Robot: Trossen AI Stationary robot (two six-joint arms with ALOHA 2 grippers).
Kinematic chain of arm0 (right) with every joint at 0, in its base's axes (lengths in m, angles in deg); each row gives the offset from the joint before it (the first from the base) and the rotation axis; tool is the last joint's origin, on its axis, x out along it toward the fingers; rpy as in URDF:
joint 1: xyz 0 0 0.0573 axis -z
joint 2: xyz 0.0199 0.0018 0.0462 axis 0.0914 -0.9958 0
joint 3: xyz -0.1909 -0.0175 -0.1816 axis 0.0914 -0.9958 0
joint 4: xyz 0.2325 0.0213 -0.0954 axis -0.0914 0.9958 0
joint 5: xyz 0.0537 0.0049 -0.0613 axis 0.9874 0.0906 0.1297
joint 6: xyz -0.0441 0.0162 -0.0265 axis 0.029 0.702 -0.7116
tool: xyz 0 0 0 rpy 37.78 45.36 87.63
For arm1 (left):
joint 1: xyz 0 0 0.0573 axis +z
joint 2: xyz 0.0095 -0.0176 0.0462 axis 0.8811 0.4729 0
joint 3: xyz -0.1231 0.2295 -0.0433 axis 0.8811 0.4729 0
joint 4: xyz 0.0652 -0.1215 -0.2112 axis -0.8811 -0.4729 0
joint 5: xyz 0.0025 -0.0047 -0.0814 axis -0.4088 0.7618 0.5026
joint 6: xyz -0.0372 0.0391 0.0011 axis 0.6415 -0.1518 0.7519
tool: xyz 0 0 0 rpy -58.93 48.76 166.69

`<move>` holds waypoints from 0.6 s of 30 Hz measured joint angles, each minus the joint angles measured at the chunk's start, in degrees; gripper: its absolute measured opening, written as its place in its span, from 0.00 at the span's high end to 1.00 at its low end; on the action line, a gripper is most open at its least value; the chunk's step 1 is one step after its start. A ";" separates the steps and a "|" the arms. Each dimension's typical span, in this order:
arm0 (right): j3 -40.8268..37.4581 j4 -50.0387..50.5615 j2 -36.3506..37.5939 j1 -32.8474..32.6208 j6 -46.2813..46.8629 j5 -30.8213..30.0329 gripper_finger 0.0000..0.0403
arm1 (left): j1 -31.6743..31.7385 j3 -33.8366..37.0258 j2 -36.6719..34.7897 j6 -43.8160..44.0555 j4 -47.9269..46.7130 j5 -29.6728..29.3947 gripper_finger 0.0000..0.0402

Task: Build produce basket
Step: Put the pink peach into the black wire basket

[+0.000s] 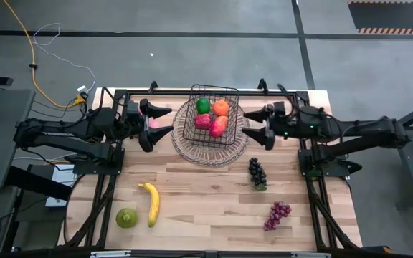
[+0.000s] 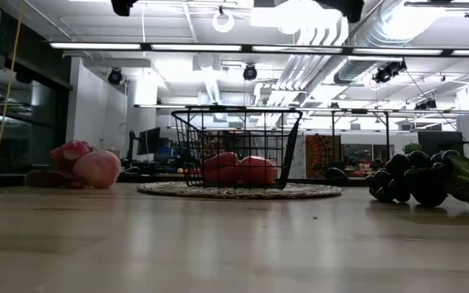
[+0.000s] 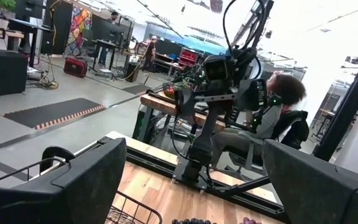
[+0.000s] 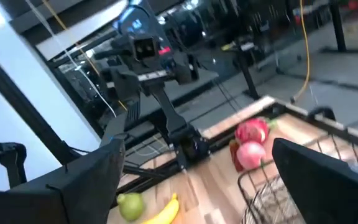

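The dark wire basket (image 1: 214,118) stands on a round woven tray (image 1: 192,149) at the table's far middle. It holds a green fruit (image 1: 203,105), an orange (image 1: 221,107) and two red fruits (image 1: 211,124). My left gripper (image 1: 156,125) hangs open to the basket's left, above a pink dragon fruit (image 4: 252,132) and a pink round fruit (image 2: 98,168) that lie on the table. My right gripper (image 1: 254,124) hangs open to the basket's right. A banana (image 1: 150,203), a green fruit (image 1: 126,218), dark grapes (image 1: 257,173) and purple grapes (image 1: 277,215) lie nearer the front.
Black frame rails (image 1: 110,188) run along the table's left and right sides. Bare wood lies between the banana and the grape bunches. A person (image 3: 279,102) sits beyond the table's right side, behind the right arm.
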 joint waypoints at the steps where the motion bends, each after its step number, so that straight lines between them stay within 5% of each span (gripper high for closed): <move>1: 0.00 -0.47 0.16 0.00 -0.92 0.00 0.02 | 0.00 0.00 0.00 0.02 0.00 0.00 0.10; 7: 0.00 -0.23 -0.14 0.03 -4.00 -0.15 0.02 | 0.00 0.00 0.00 0.38 0.00 -0.43 0.10; 10: -0.02 -0.19 -0.53 0.09 -4.04 -0.21 0.02 | 0.09 -0.83 0.05 4.65 -3.10 -5.24 0.10; 15: -0.02 0.46 -0.86 0.09 -4.06 -0.22 0.02 | 3.50 -8.30 2.71 13.83 -27.63 -15.93 0.10; 18: -0.02 1.10 -0.86 0.09 -4.06 -0.34 0.02 | 8.94 -12.16 6.17 22.25 -43.30 -15.58 0.10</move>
